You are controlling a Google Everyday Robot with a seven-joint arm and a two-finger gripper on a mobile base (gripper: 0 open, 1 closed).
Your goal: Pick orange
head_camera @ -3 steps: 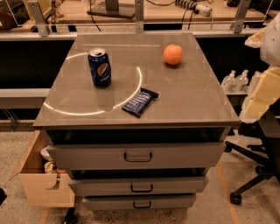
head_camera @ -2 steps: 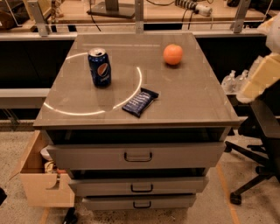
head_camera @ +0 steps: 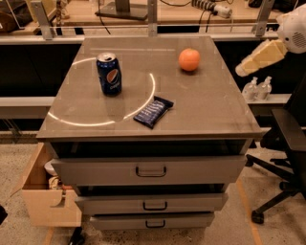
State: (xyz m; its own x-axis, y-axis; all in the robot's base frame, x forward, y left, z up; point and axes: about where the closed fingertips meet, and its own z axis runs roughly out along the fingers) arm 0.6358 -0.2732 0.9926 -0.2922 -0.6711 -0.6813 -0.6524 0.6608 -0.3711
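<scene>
Bench top of grey metal (head_camera: 205,110) carries the small round orange fruit (head_camera: 189,59) at its far right (apart from the blue soda can (head_camera: 109,73) and dark snack wrapper (head_camera: 153,111)). My cream end effector (head_camera: 251,62) hangs beyond the bench's right edge; open or closed, I cannot tell.

We're looking at a lab or workshop kind of place here. A grey metal drawer cabinet (head_camera: 150,170) is doing duty as the surface, and a wooden workbench (head_camera: 81,16) with cables and a power strip (head_camera: 213,5) is running along the back. An office chair (head_camera: 287,139) is sitting on the right, and a cardboard box (head_camera: 48,203) of junk is parked on the speckled floor (head_camera: 267,234). The robot's gripper (head_camera: 251,64) is hanging in the air just past the cabinet's right edge, toward the back.
</scene>
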